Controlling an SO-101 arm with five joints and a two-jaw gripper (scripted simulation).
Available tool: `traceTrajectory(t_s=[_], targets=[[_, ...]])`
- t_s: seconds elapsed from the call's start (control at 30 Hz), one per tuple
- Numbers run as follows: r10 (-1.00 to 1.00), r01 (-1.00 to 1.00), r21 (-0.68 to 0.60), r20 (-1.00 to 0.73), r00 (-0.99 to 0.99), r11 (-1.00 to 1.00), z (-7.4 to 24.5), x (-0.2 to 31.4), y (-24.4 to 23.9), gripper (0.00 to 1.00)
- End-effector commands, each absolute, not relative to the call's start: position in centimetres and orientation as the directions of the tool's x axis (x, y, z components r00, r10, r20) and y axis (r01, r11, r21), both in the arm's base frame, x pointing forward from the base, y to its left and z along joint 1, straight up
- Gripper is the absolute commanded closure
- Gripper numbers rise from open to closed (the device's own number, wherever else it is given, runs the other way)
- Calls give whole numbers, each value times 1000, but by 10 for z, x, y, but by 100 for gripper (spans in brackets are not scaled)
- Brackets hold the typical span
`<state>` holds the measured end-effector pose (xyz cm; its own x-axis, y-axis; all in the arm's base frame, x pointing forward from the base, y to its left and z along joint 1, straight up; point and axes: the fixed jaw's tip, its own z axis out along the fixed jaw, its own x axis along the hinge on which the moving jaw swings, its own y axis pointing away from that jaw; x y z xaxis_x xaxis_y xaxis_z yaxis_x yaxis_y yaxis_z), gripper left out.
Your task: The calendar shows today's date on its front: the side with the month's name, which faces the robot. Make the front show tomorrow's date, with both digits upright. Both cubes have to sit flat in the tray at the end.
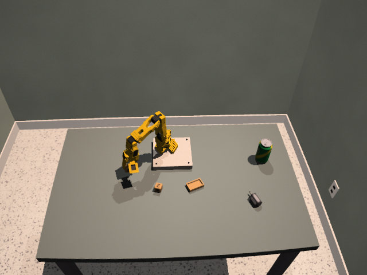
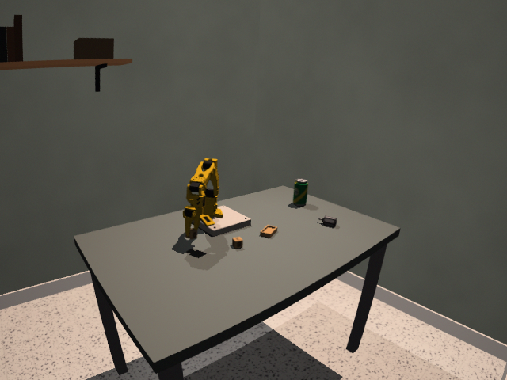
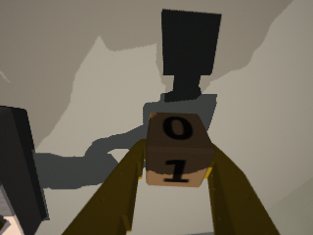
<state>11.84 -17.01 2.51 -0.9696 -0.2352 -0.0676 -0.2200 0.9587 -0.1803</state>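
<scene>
My gripper (image 3: 177,168) is shut on a wooden date cube (image 3: 178,149). In the wrist view the cube shows a 0 on its upper face and a 1 on the face toward the camera. I hold it above the table, left of the arm's base plate; the gripper also shows in the top view (image 1: 127,172) and in the exterior view (image 2: 190,234). The second cube (image 1: 157,187) sits on the table with a digit on top that is too small to read; it also shows in the exterior view (image 2: 237,242). The orange tray (image 1: 194,184) lies empty to its right.
The arm stands on a pale base plate (image 1: 171,153). A green can (image 1: 264,151) stands at the far right. A small dark plug-like object (image 1: 254,200) lies at the front right. The table edges are some way from the cubes.
</scene>
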Motion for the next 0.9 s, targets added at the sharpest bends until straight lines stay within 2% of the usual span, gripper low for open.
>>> traceTrajectory(t_s=[0.0,0.3,0.87], targets=[[-167,-141,-220,-107,-980,965,28,123,-170,100],[-10,28,-226,-163,-987,974,28,126,-170,100],[16,59,-236,-181,-983,970,26,127,-172,100]])
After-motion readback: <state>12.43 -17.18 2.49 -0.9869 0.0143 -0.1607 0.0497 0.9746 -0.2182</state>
